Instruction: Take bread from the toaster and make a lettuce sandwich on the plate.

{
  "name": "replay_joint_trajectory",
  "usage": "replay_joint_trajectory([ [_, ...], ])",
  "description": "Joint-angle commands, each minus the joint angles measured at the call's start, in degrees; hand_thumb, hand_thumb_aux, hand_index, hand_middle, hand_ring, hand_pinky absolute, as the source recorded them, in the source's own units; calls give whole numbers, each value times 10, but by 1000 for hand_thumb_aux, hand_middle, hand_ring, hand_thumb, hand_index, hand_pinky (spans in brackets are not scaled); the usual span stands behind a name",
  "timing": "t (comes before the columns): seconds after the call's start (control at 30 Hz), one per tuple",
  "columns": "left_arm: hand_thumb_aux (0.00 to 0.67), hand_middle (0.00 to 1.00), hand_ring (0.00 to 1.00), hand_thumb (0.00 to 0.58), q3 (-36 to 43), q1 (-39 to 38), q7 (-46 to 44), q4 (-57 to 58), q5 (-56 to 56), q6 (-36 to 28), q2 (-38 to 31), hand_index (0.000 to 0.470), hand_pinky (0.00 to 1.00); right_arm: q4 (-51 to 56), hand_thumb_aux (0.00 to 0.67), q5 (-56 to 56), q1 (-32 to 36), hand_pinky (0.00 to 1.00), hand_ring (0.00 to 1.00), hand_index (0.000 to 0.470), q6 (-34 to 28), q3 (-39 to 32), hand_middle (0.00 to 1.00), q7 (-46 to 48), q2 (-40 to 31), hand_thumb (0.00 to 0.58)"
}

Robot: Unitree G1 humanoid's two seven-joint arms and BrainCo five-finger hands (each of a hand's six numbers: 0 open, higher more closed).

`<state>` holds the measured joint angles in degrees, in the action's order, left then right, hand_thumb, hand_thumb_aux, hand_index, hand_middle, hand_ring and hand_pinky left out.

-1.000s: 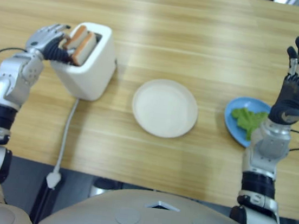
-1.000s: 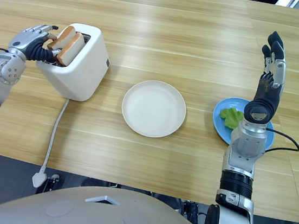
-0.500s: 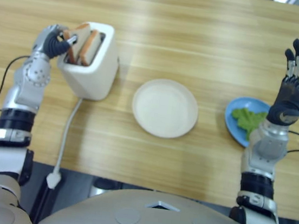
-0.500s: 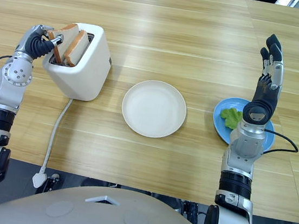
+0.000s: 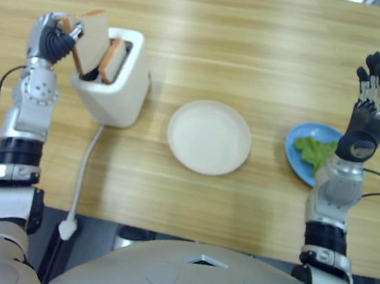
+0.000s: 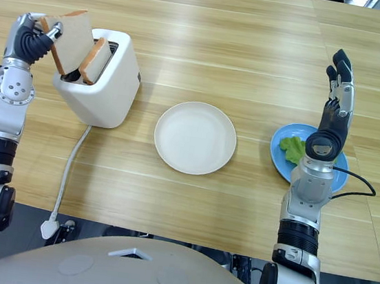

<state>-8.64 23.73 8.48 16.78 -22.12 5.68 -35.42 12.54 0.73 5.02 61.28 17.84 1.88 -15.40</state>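
Left robot hand [image 6: 31,34], upper left of frame, is clamped on one bread slice [image 6: 72,29]. It's held tilted above the toaster [image 6: 106,93], lower edge about level with the slot, probably so it clears for the carry. The second slice [image 6: 93,63] sits in the slot, likely the top layer. The white plate [image 6: 195,137] sits mid-frame on the bench [image 6: 224,35], between the toaster and the blue dish [image 6: 276,157] of lettuce [image 6: 292,146]. Right robot hand [image 6: 335,97] is upright at right, fingers spread, holding nothing; looks parked near the lettuce.
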Motion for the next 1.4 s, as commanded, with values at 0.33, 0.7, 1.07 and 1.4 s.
replay_joint_trajectory([
  [0.33,670,1000,1000,580,-10,11,55,-45,-21,34,-6,460,1000,3,0,-9,2,0,0,0,4,-4,0,-6,8,0],
  [0.7,670,1000,1000,580,35,37,76,-149,-106,52,3,460,1000,17,0,-8,15,0,0,0,9,-7,0,-7,8,0],
  [1.07,670,1000,1000,580,225,40,54,-92,-224,131,55,460,1000,44,0,-4,39,0,0,0,16,-14,0,-4,5,0],
  [1.4,670,1000,1000,580,315,10,138,-39,-335,148,81,460,1000,72,0,0,68,0,0,0,18,-34,0,3,2,0],
])
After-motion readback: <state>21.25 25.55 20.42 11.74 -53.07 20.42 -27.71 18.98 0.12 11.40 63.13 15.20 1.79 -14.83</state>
